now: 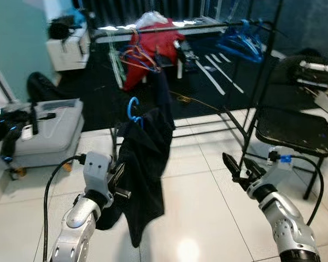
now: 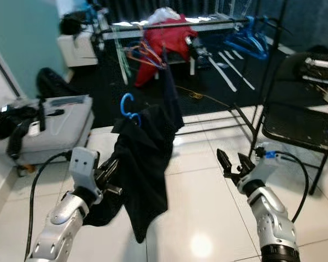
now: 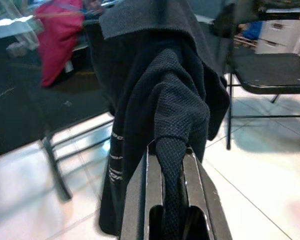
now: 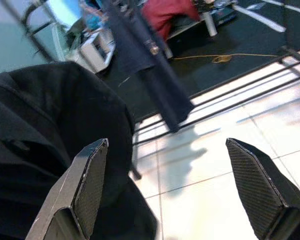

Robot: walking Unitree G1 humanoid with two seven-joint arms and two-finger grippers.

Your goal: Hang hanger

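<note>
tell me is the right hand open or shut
Open. The right hand has its two black fingers spread wide with bare white tiled floor between them, gripping nothing, beside the dark hanging garment.

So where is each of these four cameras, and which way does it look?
Left eye, on the head: looks down at the dark garment on its blue hanger; both arms show.
Right eye: the same scene.
Left wrist: looks along the left gripper, shut on the garment.
Right wrist: looks along the open right gripper at the floor; it shares the garment.
</note>
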